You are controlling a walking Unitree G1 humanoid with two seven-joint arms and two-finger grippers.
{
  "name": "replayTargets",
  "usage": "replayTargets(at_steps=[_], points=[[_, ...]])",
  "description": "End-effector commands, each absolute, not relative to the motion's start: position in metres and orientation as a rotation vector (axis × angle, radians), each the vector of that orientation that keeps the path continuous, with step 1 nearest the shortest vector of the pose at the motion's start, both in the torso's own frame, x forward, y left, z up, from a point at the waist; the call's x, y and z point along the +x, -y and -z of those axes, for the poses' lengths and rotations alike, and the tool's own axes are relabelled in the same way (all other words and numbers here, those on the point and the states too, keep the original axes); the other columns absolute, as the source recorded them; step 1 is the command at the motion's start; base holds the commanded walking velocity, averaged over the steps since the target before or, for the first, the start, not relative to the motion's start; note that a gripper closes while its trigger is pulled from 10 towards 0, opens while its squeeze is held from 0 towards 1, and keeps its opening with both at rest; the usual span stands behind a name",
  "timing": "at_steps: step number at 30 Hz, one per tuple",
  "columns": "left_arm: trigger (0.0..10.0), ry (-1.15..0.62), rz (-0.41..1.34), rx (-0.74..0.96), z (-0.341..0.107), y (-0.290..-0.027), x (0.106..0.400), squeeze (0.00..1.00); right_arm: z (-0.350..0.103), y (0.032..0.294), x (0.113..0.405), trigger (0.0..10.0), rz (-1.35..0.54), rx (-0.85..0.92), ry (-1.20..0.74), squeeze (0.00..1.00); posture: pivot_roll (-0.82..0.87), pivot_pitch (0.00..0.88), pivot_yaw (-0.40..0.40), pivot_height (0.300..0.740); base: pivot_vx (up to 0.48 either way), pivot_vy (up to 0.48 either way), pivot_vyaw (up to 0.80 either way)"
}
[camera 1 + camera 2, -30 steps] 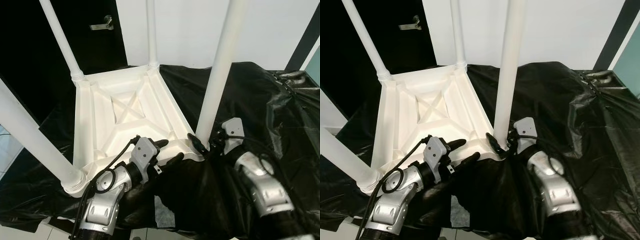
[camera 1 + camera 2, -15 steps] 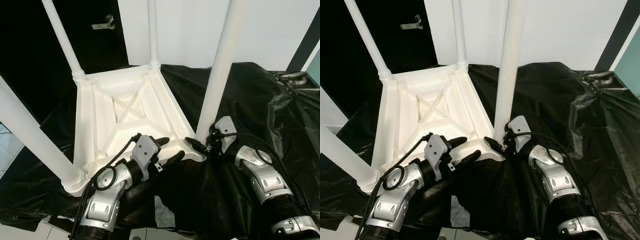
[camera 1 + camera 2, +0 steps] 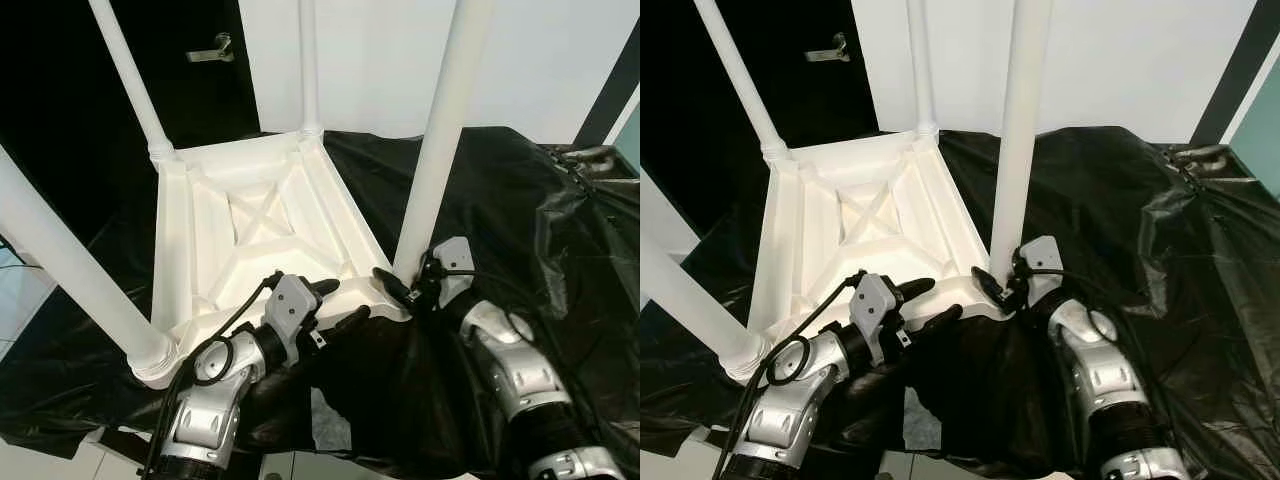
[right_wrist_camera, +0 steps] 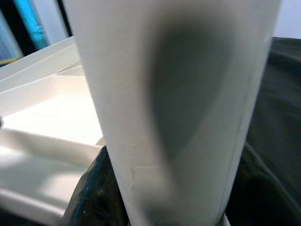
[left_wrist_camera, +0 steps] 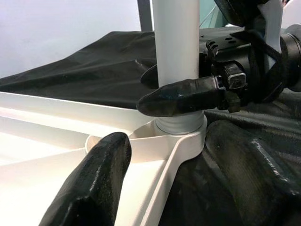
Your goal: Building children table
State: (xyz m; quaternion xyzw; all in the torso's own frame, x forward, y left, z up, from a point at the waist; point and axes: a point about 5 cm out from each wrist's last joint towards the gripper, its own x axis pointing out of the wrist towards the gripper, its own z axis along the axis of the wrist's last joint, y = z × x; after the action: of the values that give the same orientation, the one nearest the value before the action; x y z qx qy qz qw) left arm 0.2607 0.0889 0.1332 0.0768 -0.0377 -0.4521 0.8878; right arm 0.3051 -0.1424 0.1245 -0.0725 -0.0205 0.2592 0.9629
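Table: we see the white children's table [image 3: 250, 240] lying upside down on a black plastic sheet [image 3: 520, 200], ribbed underside up with a cross brace in the middle; it sits from about 9 to 12 o'clock of the head view's centre
Legs: four white legs stand up from its corners; the far-left leg [image 3: 130, 80] at 11 o'clock, the far-right leg [image 3: 308, 60] at 12, the near-left leg [image 3: 70, 270] at 8 to 9 o'clock, the near-right leg [image 3: 440, 130] at 1 to 4 o'clock
Right gripper: our right gripper [image 3: 400, 290] is at the foot of the near-right leg, just above its socket; one black finger [image 5: 183, 96] lies across the front of the leg and the other is partly visible behind it; we read it as clamped around that leg; in its wrist view the leg [image 4: 174, 108] stands close up and blurred
Left gripper: our left gripper [image 3: 335, 305] sits at the table's near edge, at about 6 o'clock; its fingers are spread, one finger [image 5: 91, 183] over the inside of the rim and the other outside it over the black sheet; whether either touches the rim we cannot tell
Corner socket: the round collar [image 5: 181, 127] at the near-right corner holds the leg upright
Surroundings: a dark door with a metal handle [image 3: 210, 48] at 11 o'clock; a white wall [image 3: 370, 60] behind the table
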Motion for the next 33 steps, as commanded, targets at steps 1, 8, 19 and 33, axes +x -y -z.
replayTargets(at_steps=[1, 8, 19, 33], points=[[10.0, 0.088, 0.846, 0.169, -0.135, -0.092, 0.266, 0.00, -0.120, 0.144, 0.303, 10.0, -0.419, -0.143, 0.021, 0.00, 0.04, 0.000, 0.027, 0.740, 0.000, 0.000, 0.00], [10.0, 0.089, 0.854, 0.169, -0.135, -0.090, 0.266, 0.00, -0.116, 0.131, 0.294, 10.0, -0.182, -0.037, 0.038, 0.00, 0.05, 0.000, 0.025, 0.740, 0.000, 0.000, 0.00], [10.0, 0.089, 0.852, 0.167, -0.135, -0.089, 0.266, 0.00, -0.116, 0.114, 0.288, 10.0, -0.091, -0.041, 0.049, 0.00, 0.05, 0.000, 0.023, 0.740, 0.000, 0.000, 0.00], [10.0, 0.098, 0.846, 0.172, -0.138, -0.090, 0.268, 0.00, -0.133, 0.138, 0.286, 10.0, -0.343, -0.101, 0.122, 1.00, 0.05, 0.000, 0.017, 0.740, 0.000, 0.000, 0.00]])
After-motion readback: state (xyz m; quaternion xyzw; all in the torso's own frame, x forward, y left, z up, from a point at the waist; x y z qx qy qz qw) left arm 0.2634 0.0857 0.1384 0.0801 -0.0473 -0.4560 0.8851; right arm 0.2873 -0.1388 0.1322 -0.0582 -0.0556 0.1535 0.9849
